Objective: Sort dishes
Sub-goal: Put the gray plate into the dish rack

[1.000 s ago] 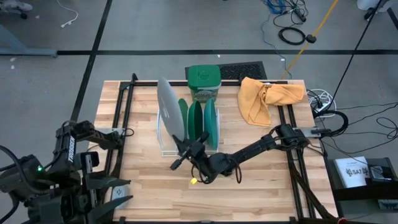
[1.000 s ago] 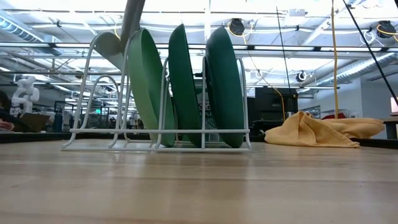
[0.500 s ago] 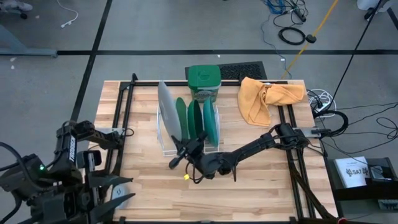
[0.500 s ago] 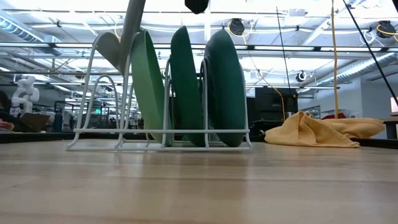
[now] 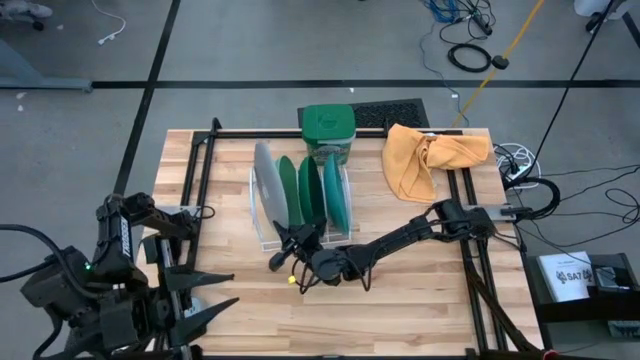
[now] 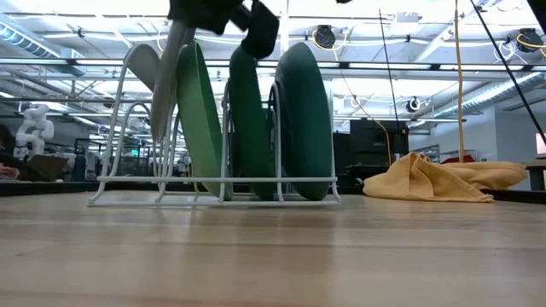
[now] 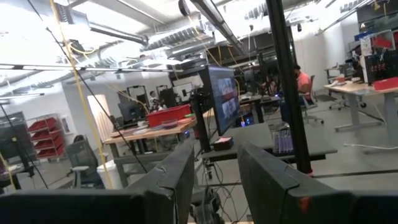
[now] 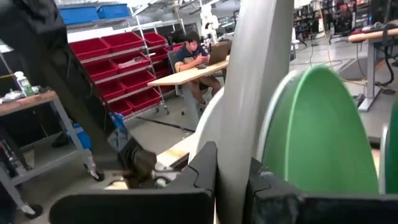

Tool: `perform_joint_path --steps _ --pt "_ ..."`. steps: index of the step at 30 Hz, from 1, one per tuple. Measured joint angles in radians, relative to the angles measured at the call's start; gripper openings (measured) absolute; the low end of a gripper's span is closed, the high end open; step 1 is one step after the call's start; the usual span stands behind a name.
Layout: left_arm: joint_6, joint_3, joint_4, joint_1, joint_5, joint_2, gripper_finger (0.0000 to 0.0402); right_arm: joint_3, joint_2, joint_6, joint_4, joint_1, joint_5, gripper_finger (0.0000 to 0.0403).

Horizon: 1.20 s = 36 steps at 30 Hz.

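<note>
1. The right gripper (image 5: 283, 247) sits just below centre in the high view, at the lower end of the white wire rack (image 5: 262, 240). Its jaws are clamped on the rim of the light grey plate (image 5: 266, 190), as the right wrist view shows, with the plate's edge (image 8: 249, 99) running up between the two fingers (image 8: 202, 171).
2. The grey plate hangs on edge above the rack's base, leaning a little; in the low view it (image 6: 168, 81) shows at upper left, with the dark gripper (image 6: 223, 15) at its top.
3. Just right of it stand the green plate (image 5: 289, 191), a darker green plate (image 5: 309, 190) and the teal plate (image 5: 335, 192), all upright in their own slots.
4. Step in hand, as I judge it: seating the grey plate in the rack. It is still well up and remains held.
5. Next move calls for lowering it until the wires carry it, then spreading the jaws and backing away without nudging the green plate beside it.
6. The left gripper (image 5: 205, 312) waits at lower left of the high view, off the bench (image 5: 420, 290); its jaws stand apart and hold nothing (image 7: 211, 180).
7. A green tub (image 5: 327, 128) and a yellow cloth (image 5: 425, 155) lie toward the top of the bench.
</note>
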<state>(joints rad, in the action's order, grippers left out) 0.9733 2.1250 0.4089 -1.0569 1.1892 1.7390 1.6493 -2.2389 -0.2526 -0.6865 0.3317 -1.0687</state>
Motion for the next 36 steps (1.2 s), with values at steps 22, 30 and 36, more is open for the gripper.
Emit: perform_joint_path --steps 22,30,36 --pt "0.0 0.0 -0.007 0.004 -0.002 0.0 0.0125 0.053 -0.069 0.005 0.025 -0.005 0.08 0.0012" --pt "0.0 0.0 -0.007 0.004 -0.002 0.0 0.0125 0.053 -0.07 0.008 0.035 -0.013 0.153 0.0052" --pt "0.0 0.0 -0.007 0.004 -0.003 0.0 0.0125 0.053 -0.07 0.006 0.044 -0.018 0.192 0.0083"
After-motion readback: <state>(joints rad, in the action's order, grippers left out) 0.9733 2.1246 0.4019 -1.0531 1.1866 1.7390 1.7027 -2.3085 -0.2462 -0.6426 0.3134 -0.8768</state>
